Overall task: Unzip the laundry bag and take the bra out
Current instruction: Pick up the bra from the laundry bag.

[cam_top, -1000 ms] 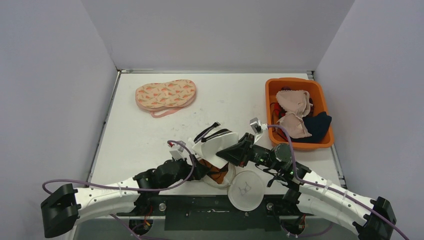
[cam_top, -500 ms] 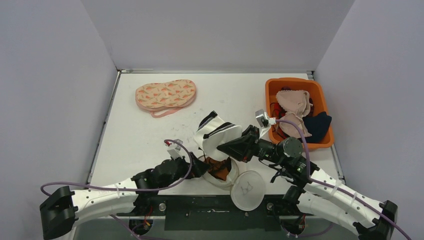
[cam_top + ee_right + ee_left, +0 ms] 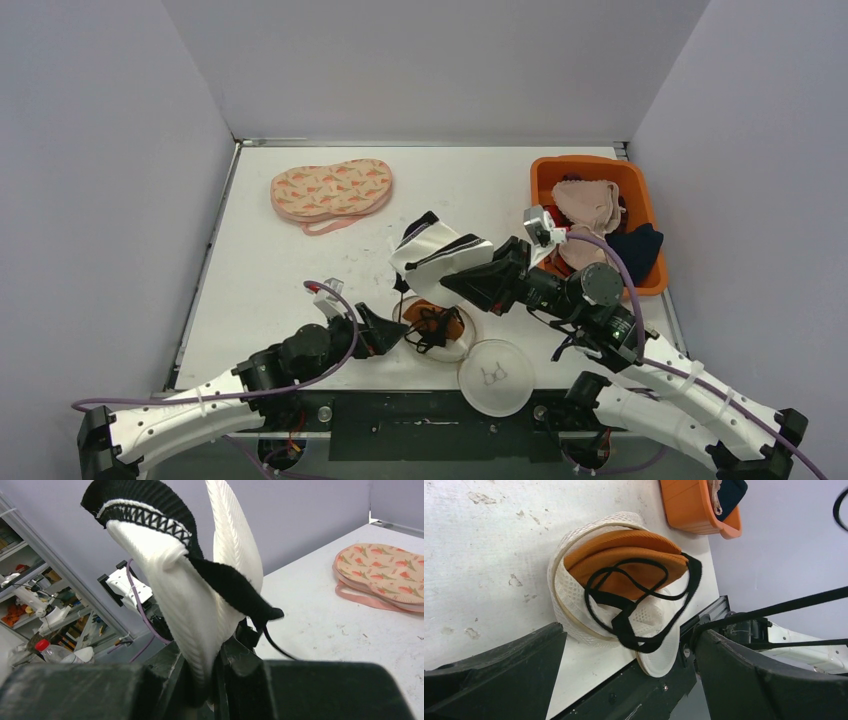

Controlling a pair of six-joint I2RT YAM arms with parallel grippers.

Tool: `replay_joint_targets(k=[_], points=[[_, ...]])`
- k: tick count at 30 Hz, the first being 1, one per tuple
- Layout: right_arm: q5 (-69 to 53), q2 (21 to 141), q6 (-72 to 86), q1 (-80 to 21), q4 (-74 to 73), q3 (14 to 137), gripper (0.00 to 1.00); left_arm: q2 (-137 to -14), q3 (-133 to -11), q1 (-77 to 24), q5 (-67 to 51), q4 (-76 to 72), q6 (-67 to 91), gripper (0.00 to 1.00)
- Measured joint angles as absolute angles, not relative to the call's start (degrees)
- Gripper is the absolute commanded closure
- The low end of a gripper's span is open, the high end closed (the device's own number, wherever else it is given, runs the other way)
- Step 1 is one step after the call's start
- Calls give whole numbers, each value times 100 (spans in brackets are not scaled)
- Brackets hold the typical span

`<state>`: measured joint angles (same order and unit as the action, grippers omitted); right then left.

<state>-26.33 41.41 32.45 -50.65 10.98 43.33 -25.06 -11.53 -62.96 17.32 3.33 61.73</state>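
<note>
Bra (image 3: 436, 252), white with black trim, hangs above the counter (image 3: 290, 270) clenched in the right claw (image 3: 207, 680), so removal looks nearly done, while the unzipped laundry bag (image 3: 569, 605) holding an orange padded piece (image 3: 624, 555) lies before the released left claw (image 3: 388, 330).

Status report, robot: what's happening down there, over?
Left hand open beside laundry bag. Right hand shut on white-and-black bra, held aloft. Bag open, orange garment inside.

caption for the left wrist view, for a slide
Mesh bag on the table, orange cups inside, black straps spilling out, framed by open left jaws
</note>
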Motion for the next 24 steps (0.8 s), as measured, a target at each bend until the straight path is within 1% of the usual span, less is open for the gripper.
replay_joint_targets(k=[8,13,24], points=[[-2609,4141,3065,-5065,784,4552,95,-2567,-1153,-6296,1778,390,6187,3],[-2495,4145,2893,-5065,489,4768,95,-2403,-1221,-6296,1776,543,6180,4],[-2176,4147,2655,-5065,174,4947,95,-1907,-2137,-6296,1474,1057,6012,4]])
